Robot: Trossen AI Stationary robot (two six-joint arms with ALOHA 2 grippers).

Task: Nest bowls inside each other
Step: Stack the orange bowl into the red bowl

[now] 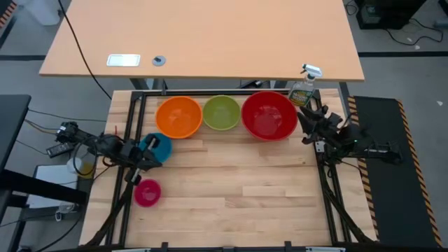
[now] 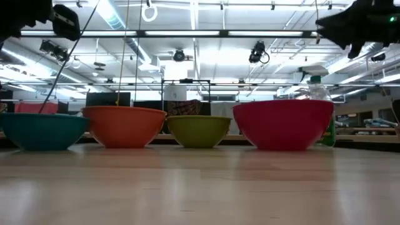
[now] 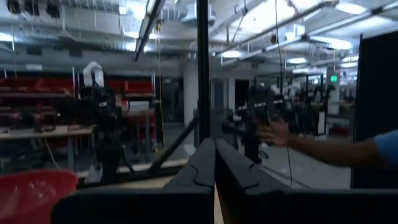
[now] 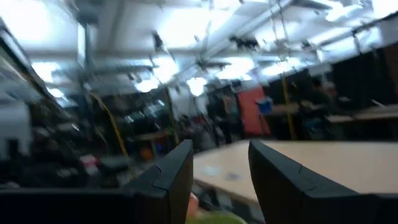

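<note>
Along the table's far side three bowls stand upright in a row on their bases: orange (image 1: pixel 178 117), lime green (image 1: pixel 222 112) and the large red bowl (image 1: pixel 269 115). The blue bowl (image 1: pixel 158 146) sits nearer at the left, and the small pink bowl (image 1: pixel 148 192) nearer still. My left gripper (image 1: pixel 145 160) is raised beside the blue bowl's near-left rim and hides part of it. Its fingers (image 3: pixel 214 168) are shut on nothing. My right gripper (image 1: pixel 308 117) is raised just right of the red bowl, with its fingers (image 4: pixel 217 168) open and nothing between them.
A clear spray bottle (image 1: pixel 304 87) stands at the far right corner, behind my right gripper. A black frame rail (image 1: pixel 210 92) runs along the table's far edge. A person's arm (image 3: pixel 329 149) shows beyond the table in the left wrist view. The table's near half is bare wood (image 1: pixel 238 203) except for the small pink bowl at its left.
</note>
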